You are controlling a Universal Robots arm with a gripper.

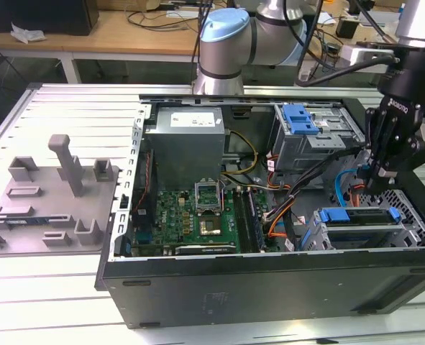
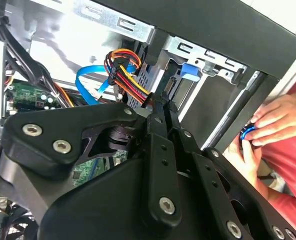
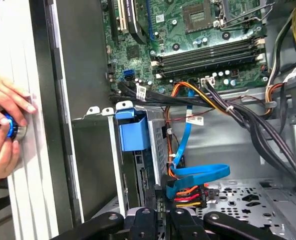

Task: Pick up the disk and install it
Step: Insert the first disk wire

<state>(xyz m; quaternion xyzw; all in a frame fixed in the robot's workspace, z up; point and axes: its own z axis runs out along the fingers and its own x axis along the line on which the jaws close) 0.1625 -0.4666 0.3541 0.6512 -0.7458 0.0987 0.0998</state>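
Observation:
The disk [image 1: 357,228] lies flat in the lower drive bay at the near right corner of the open computer case [image 1: 270,277], and its blue carrier rail [image 1: 357,214] runs along its far edge. The carrier's blue tab [image 3: 132,131] shows in both wrist views [image 2: 190,71], set in the metal bay. My gripper [image 1: 376,175] hangs just above and behind that bay with its fingers together and nothing visible between them. Its tips [image 2: 160,103] sit beside a black plug with orange, yellow and red wires [image 3: 188,192] and a blue ribbon cable [image 3: 200,175].
A grey fixture with upright posts [image 1: 54,190] lies on the table at the exterior view's left. A second blue bracket [image 1: 300,119] sits in the upper drive cage. The motherboard [image 1: 198,212] covers part of the case floor. A person's hands [image 3: 2,125] hold a small blue thing outside the case wall.

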